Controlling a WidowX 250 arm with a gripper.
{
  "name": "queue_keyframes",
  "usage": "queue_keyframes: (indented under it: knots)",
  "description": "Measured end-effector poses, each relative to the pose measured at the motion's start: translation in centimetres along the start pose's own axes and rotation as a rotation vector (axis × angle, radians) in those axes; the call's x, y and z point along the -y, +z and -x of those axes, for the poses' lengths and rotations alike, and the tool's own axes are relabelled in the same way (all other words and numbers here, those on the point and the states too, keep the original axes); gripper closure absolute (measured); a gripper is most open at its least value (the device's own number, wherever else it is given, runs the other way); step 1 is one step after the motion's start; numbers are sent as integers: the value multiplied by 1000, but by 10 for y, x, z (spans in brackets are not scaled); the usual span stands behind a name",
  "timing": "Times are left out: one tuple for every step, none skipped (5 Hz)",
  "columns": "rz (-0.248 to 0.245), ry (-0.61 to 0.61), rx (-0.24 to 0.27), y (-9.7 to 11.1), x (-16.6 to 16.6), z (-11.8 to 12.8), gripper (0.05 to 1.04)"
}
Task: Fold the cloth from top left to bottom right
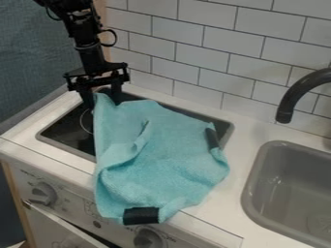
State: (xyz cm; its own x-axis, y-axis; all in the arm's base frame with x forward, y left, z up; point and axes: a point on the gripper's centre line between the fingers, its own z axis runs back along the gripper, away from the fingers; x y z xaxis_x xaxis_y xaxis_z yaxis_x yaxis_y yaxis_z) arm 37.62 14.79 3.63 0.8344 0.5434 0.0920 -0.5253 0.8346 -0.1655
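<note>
In the camera view, the black gripper hangs at the upper left over the dark stovetop. Its fingers are released, standing apart with the upper left corner of the blue cloth between them; whether either finger touches the cloth, I cannot tell. The cloth lies rumpled across the stovetop and the white counter, with a raised crease near its middle. Its bottom end, bearing a black patch, hangs over the front edge between two knobs. Another black patch marks its right side, left of the gray sink.
</note>
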Motion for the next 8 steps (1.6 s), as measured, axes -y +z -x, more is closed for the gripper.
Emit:
queue_keyframes:
  knots:
    - [-20, 13, 1, 0, -3, 0, 748]
    - [-31, 25, -24, 0, -4, 4, 948]
    - [-42, 42, -32, 2, -6, 4, 1023]
    - [-33, 23, -42, 9, -2, 2, 1031]
    - [-20, -21, -33, 14, 10, 3, 1031]
    - [4, -118, 14, 37, 37, 16, 1031]
    - [9, -255, 42, 49, 71, 40, 1031]
    - [5, -364, 54, 57, 90, 65, 1031]
